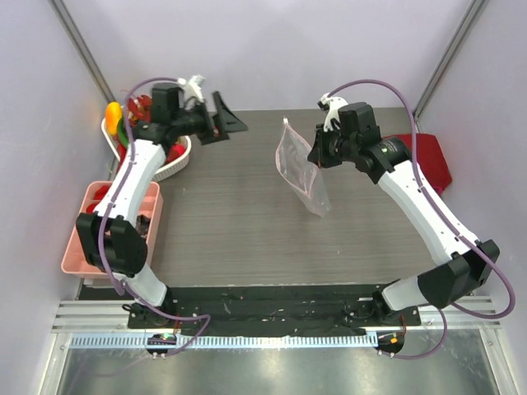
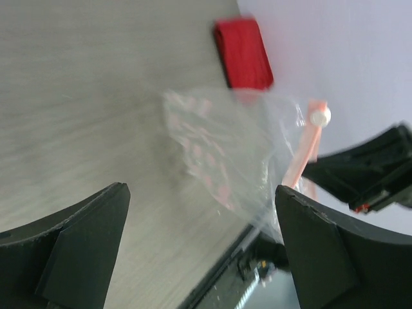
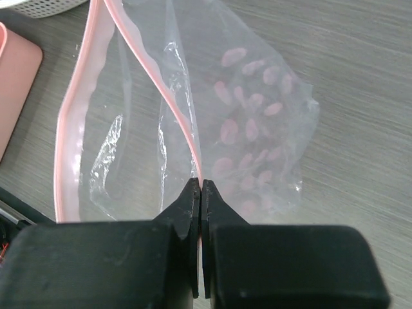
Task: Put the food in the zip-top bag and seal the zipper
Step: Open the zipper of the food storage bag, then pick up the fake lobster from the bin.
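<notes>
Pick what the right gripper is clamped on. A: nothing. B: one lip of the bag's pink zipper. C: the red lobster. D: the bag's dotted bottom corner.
B: the right gripper is pinched shut on one lip of the zipper of the zip-top bag, whose mouth gapes open.

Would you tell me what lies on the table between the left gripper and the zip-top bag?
Nothing: bare table separates the left gripper from the zip-top bag, per top view.

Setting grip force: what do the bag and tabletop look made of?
Zip-top bag: thin clear plastic film, glossy; it is see-through, crinkled, glinting. Table: matte grey wood-grain surface, probably laminate; fine streaks, no glare.
</notes>
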Robot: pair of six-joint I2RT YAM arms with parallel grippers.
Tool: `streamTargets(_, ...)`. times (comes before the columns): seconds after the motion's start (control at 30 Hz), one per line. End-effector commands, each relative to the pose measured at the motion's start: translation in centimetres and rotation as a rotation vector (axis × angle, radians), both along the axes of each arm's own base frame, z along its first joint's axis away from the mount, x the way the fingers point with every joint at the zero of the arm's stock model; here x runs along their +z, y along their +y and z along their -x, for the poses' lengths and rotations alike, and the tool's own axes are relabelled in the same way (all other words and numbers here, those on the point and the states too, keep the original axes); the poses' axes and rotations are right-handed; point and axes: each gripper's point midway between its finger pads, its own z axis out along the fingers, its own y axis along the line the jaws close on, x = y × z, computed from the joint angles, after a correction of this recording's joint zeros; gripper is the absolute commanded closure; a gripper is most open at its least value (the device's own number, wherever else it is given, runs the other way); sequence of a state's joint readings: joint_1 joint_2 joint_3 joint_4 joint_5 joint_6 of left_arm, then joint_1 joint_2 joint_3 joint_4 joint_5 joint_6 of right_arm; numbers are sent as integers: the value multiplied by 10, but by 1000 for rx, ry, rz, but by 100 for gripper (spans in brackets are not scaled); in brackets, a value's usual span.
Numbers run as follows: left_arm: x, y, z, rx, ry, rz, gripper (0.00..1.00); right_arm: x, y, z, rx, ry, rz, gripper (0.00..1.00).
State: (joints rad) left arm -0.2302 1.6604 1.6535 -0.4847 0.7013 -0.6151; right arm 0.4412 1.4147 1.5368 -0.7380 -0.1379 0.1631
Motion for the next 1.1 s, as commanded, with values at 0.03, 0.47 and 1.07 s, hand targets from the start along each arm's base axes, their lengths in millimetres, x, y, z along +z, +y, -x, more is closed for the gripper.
streamTargets(0.03,65,91,-23,212,-163,64,0,15,1,-9,-46,-35,-40,99)
streamTargets(0.47,59,348,-149,983,-221,-153,9,3,12,-21,-30,2,-55,99)
streamTargets(1.07,-32,407,-235,1079,-225,-121,42,-8,17,-28,-38,32,-60,99)
